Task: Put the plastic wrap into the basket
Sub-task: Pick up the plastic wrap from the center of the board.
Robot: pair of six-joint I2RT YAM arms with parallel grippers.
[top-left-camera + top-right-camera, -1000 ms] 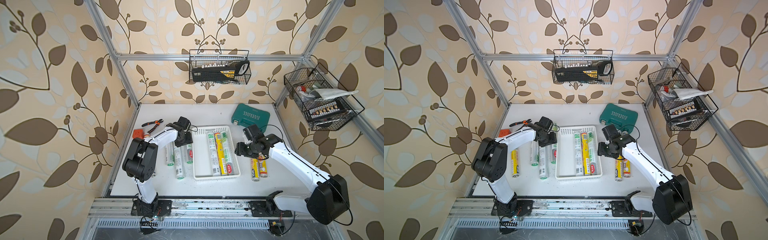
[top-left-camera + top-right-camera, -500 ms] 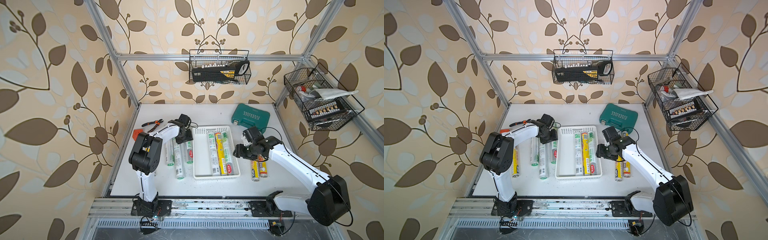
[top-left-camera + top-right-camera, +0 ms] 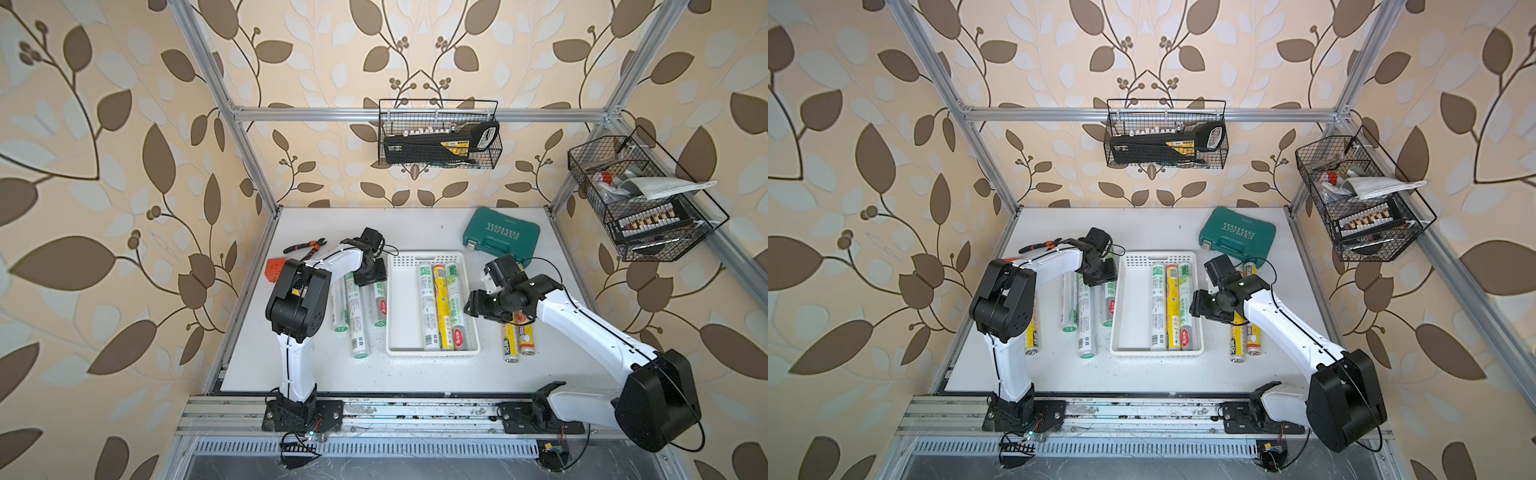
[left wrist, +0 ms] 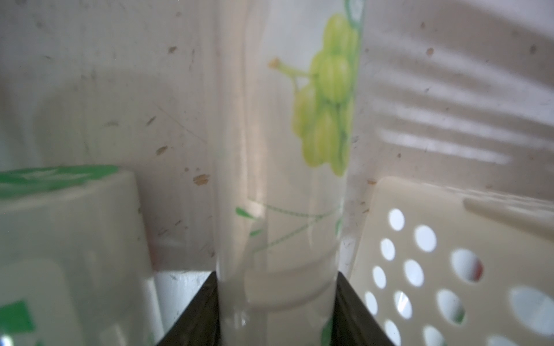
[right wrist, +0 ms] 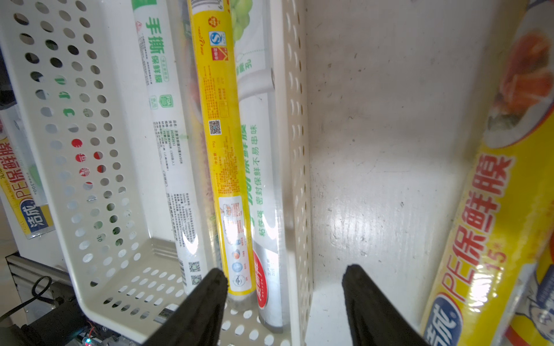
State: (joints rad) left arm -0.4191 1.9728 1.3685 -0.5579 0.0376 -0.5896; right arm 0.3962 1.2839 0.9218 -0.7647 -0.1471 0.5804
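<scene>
Outer yellow rolls [image 3: 510, 338]: two, side by side on the worktop [image 3: 415, 374], just beside the basket's right wall; partly hidden under the right arm.
Left-hand rolls [image 3: 357, 328]: three white-green, lengthwise between the left arm and the basket; a fourth roll, yellow [image 3: 1032, 336], partly under that arm.
Basket [image 3: 402, 311]: white, perforated, mid-worktop; left half bare.
Plastic wrap in basket [image 3: 442, 307]: three rolls lengthwise against the right wall, in the order white-green, yellow, white-green.
Right gripper [image 5: 283, 269]: empty, fingers [image 5: 209, 299] well apart; above the basket's right wall, one finger on the basket side, the other over bare worktop.
Left gripper [image 3: 371, 277]: low at the far end of the grape-print roll [image 4: 284, 119], which lies on the worktop nearest the basket's left wall; fingers [image 4: 195, 314] pressed against both flanks of it.
Far worktop: orange block [image 3: 275, 270] and pliers [image 3: 305, 248] at left, green case [image 3: 500, 236] at right.
Frame: two black wire baskets [image 3: 438, 137] hung up, holding tools.
</scene>
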